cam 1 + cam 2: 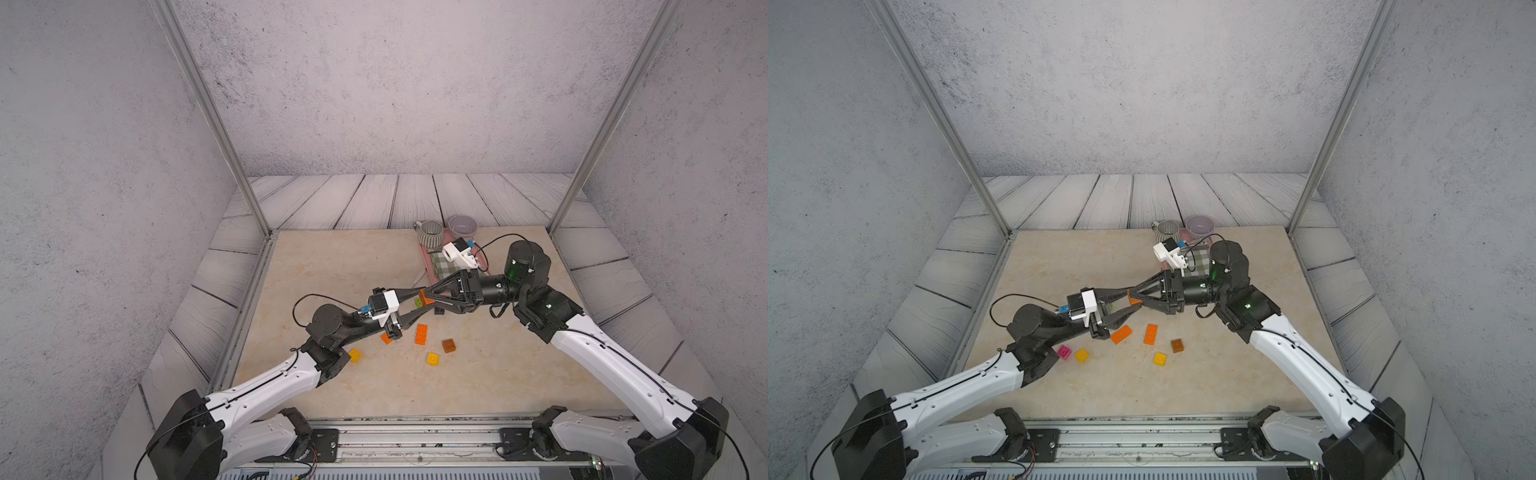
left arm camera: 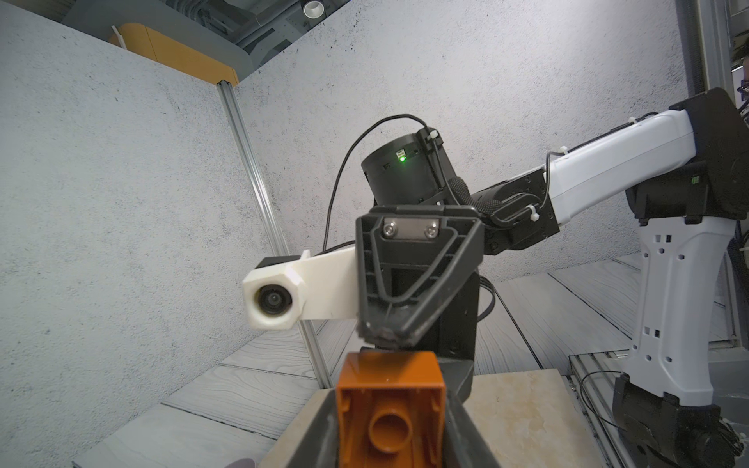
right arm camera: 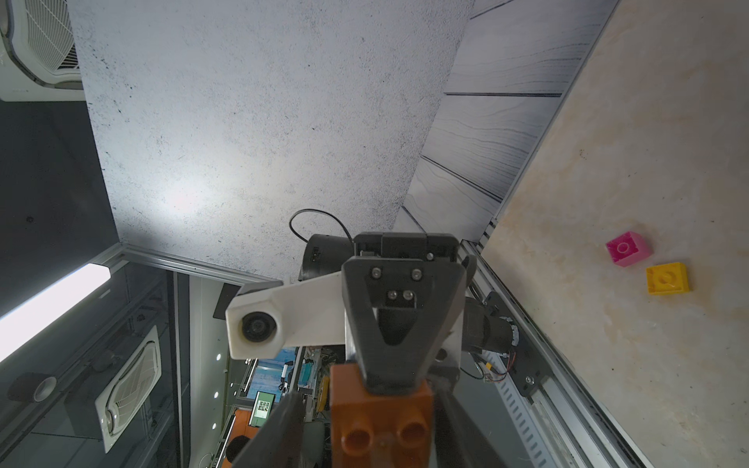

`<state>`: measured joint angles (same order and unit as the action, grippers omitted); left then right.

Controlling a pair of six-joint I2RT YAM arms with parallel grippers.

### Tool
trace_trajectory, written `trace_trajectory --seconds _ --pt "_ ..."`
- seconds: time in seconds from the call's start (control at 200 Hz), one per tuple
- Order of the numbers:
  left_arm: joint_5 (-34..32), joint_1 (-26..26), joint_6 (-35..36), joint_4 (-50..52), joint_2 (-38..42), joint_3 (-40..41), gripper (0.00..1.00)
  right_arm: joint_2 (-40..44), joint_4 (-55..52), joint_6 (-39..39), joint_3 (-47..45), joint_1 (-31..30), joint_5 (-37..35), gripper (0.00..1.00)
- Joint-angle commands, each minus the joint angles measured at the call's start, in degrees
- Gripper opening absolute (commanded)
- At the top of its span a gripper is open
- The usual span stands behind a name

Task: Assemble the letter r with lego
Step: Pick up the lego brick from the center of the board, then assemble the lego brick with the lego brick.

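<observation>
Nearest on left wrist: orange studded plastic brick, hollow side showing, clenched in left gripper; right gripper tip at its far end. On right wrist: right gripper straddling same brick, gap beside one finger, not clenched. In both top views: brick above beige bench, between facing gripper tips.

Both wrist views cut the held orange brick off at the picture's edge; the fingers flanking it are blurred. Near the middle of the counter, the lime green brick and black brick lie half hidden beneath the grippers. The left arm covers part of a long orange brick.
</observation>
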<state>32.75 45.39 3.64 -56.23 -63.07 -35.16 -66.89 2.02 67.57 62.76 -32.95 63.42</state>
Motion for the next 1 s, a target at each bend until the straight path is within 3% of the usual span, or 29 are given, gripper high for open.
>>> trace_trajectory --seconds 0.0,0.2,0.26,0.295,0.325,0.38,0.435,0.52,0.585,0.676,0.746,0.836,0.996 --pt "0.03 -0.47 -0.56 -2.14 -0.13 -1.67 0.00 -0.08 3.09 1.42 -0.71 -0.44 1.09 0.49" --pt "-2.34 -0.54 -1.97 -0.03 0.18 -1.93 0.00 0.51 2.28 -0.10 -0.21 -0.45 -0.07 0.26" --pt "-3.14 -0.47 -2.70 3.85 1.26 -2.55 0.32 1.31 -1.70 -3.79 0.60 -0.45 -2.27 0.19" --pt "-3.58 -0.47 -3.22 6.98 2.19 -3.03 0.67 1.93 -6.30 -7.35 1.53 -0.28 -4.34 0.15" --pt "-4.73 -0.47 -4.28 10.38 3.22 -3.57 0.87 2.43 -13.02 -12.07 3.08 -0.12 -7.58 0.14" --pt "-8.28 -0.39 -6.97 17.27 5.32 -4.30 1.00 2.52 -28.97 -22.71 7.21 -0.09 -17.49 0.11" --pt "-13.26 -0.39 -10.59 25.02 7.62 -4.89 0.98 1.57 -43.68 -31.24 10.46 -0.10 -30.62 0.09" --pt "-25.09 -0.38 -19.72 38.39 9.74 -5.60 0.98 -0.57 -54.83 -38.39 9.91 -0.17 -48.33 0.07" --pt "-33.48 -0.39 -27.88 53.00 10.41 -7.87 0.98 -2.81 -58.92 -42.38 7.73 -0.60 -57.49 0.03" --pt "-39.20 -0.43 -36.60 68.55 9.90 -10.01 0.98 -6.21 -62.47 -45.28 5.54 -2.37 -67.15 0.00" --pt "-39.65 -0.47 -41.00 76.26 8.68 -10.06 0.98 -8.13 -62.93 -45.82 4.21 -4.09 -72.08 0.00" --pt "-36.28 -0.47 -45.10 78.42 6.49 -7.03 1.00 -10.00 -60.98 -44.75 2.38 -5.41 -73.80 0.00" --pt "-24.57 -0.74 -47.11 78.83 -3.43 -6.00 0.98 -14.49 -55.72 -41.82 0.42 -9.46 -74.81 0.00"
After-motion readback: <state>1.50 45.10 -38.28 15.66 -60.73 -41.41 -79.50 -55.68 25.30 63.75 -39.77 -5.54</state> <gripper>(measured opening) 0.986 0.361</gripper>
